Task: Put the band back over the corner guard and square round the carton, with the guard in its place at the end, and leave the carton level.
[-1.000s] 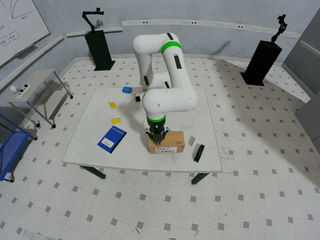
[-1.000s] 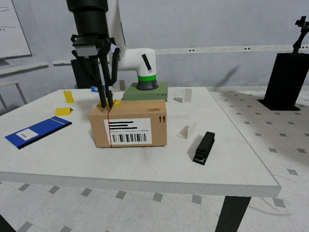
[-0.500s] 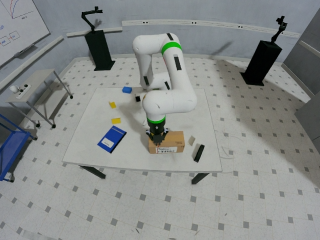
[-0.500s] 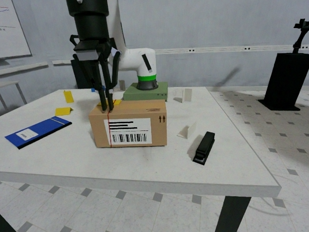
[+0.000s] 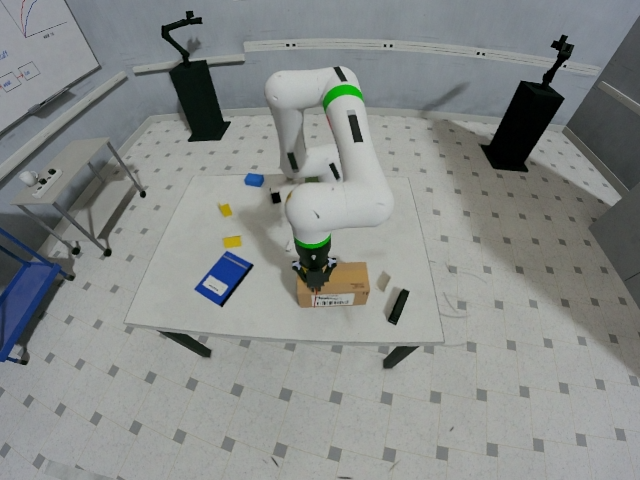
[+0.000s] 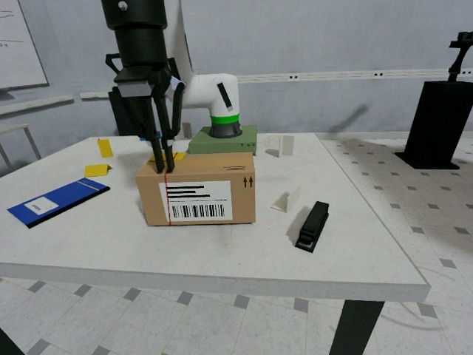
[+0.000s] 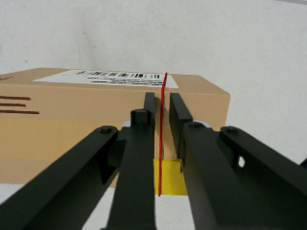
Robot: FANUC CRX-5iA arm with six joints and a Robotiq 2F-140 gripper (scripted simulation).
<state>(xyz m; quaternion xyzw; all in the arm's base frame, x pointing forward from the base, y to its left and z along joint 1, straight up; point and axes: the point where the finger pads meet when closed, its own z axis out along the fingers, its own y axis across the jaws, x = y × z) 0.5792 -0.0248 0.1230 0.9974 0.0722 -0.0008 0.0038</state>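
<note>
The brown carton [image 5: 348, 273] [image 6: 243, 208] [image 7: 208, 107] sits level on the table. A thin red band [image 5: 315, 299] [image 6: 168, 202] [image 7: 161, 144] runs down its label face near the left end in the exterior view and across its top. A yellow corner guard [image 6: 179, 156] [image 7: 173, 177] is at the carton's far top edge, with the band crossing over it in the wrist view. My gripper [image 5: 315, 288] [image 6: 165, 170] [image 7: 161, 106] points down at the top near the label-side edge. Its fingers stand slightly apart, one on each side of the band, gripping nothing visible. The band's underside is hidden.
A black stapler [image 5: 398, 306] [image 6: 314, 225] and a white corner piece [image 5: 383, 280] [image 6: 287, 200] lie right of the carton. A blue folder [image 5: 227, 274] [image 6: 60, 201] and two yellow pieces [image 5: 225, 209] [image 5: 232, 241] lie left. A blue block [image 5: 253, 179] is farther back.
</note>
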